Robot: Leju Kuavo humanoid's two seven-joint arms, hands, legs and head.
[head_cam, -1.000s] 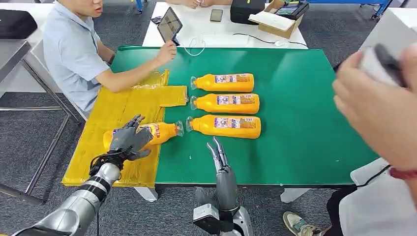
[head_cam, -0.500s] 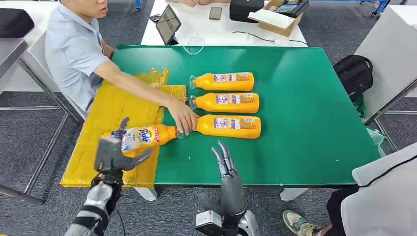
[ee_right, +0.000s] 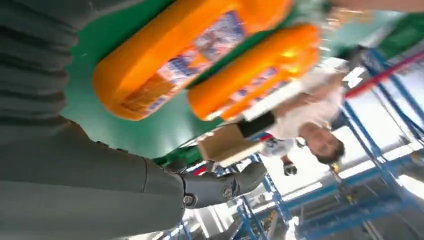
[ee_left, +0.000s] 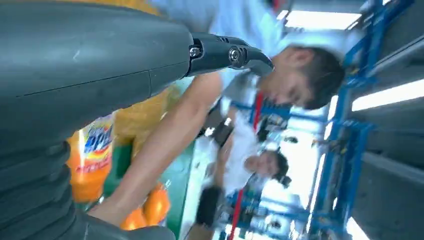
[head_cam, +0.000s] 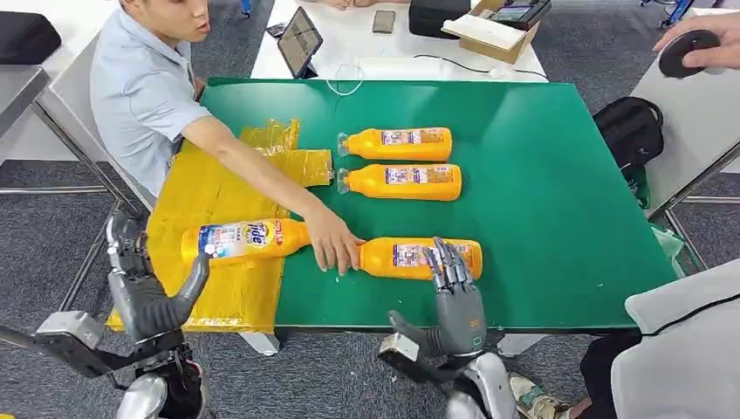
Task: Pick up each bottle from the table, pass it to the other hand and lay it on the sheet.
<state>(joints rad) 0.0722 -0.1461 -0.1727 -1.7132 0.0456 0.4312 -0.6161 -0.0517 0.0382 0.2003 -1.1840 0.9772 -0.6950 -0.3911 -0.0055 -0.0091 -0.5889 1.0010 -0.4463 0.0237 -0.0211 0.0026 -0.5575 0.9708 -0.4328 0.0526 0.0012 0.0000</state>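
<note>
Orange bottle [head_cam: 417, 258] is lying under the right robot hand [head_cam: 455, 288], fingers apart, likely closing next; left robot hand [head_cam: 144, 288] is waiting spread.

Your head view is bright and evenly lit, with soft glare on the green table [head_cam: 541, 175] and only faint shadows under the bottles. Both wrist views smear with motion blur (faces, bottles, blue racks all streaked), and ceiling lights [ee_left: 390, 95] blow out white.
</note>
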